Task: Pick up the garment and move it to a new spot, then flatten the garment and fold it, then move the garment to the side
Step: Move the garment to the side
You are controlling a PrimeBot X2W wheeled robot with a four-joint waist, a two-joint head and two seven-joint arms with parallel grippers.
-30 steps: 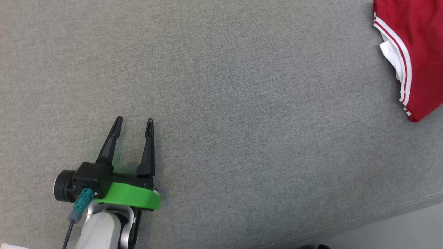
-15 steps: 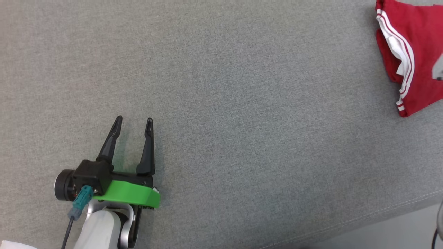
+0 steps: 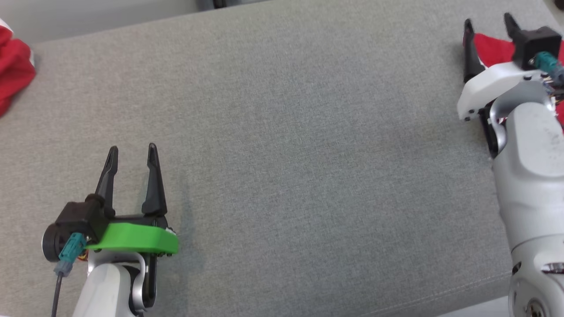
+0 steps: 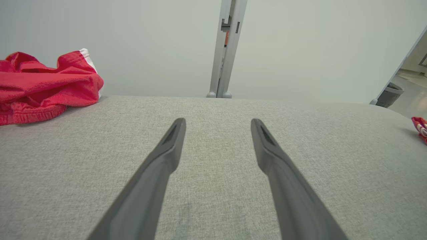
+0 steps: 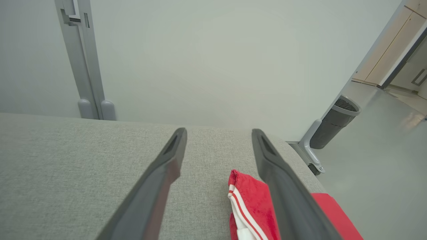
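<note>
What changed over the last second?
The head view shifted because the camera moved. The right gripper has come into view, open, over the edge of the folded red garment. The left gripper stayed open above the grey fabric surface.

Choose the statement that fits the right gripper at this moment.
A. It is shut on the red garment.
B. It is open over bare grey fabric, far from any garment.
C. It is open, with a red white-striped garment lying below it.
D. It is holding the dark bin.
C: the right gripper has its fingers spread apart with nothing pinched between them, and the red striped garment lies on the grey surface beneath.
</note>
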